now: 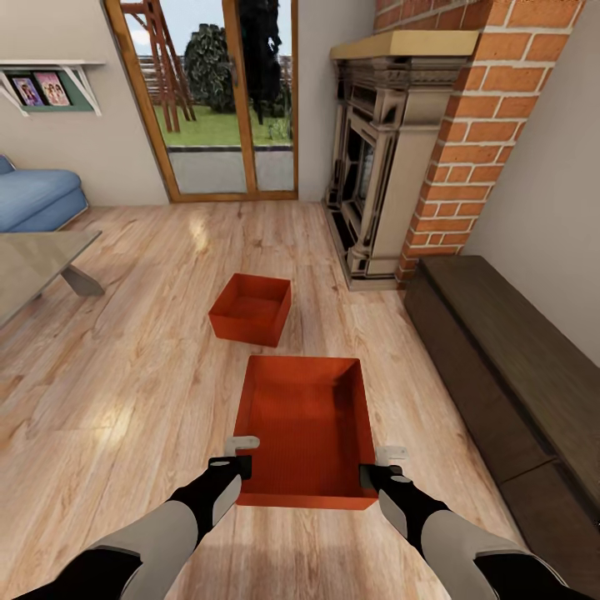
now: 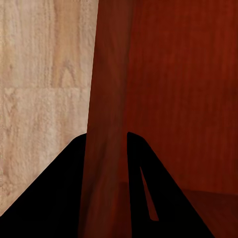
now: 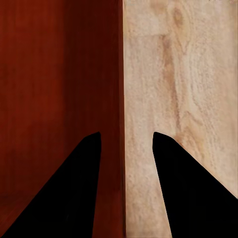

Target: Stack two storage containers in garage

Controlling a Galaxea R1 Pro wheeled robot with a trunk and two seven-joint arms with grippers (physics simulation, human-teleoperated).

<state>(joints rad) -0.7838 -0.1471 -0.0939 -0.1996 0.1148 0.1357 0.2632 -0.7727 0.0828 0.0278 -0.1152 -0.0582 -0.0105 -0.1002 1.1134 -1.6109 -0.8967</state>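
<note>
1. Clearly the scene is the living room: the wood-plank floor (image 1: 125, 400) runs to the glass doors (image 1: 212, 100), with the brick fireplace (image 1: 400, 167) on the right, a dark low bench (image 1: 508, 367) along the right wall and the blue sofa (image 1: 33, 196) at far left.
2. Nearest is the larger-looking orange-red bin (image 1: 304, 429), held up off the planks right in front of the robot. The second bin (image 1: 250, 308) sits just beyond it, apart, nearer the doors.
3. Both bins look empty, thin-walled and rigid, so probably light. The smooth walls may slip, and a one-sided pinch would likely let the bin tilt; a hold on both long side walls near the closest end seems best.
4. The left gripper (image 1: 243, 454) straddles the left wall, one finger inside and one outside, with the wall (image 2: 106, 124) between them and little gap, seemingly pinching it.
5. The right gripper (image 1: 385, 465) straddles the right wall (image 3: 121, 99), with visible gaps on both sides, so spread and not yet clamped.
</note>
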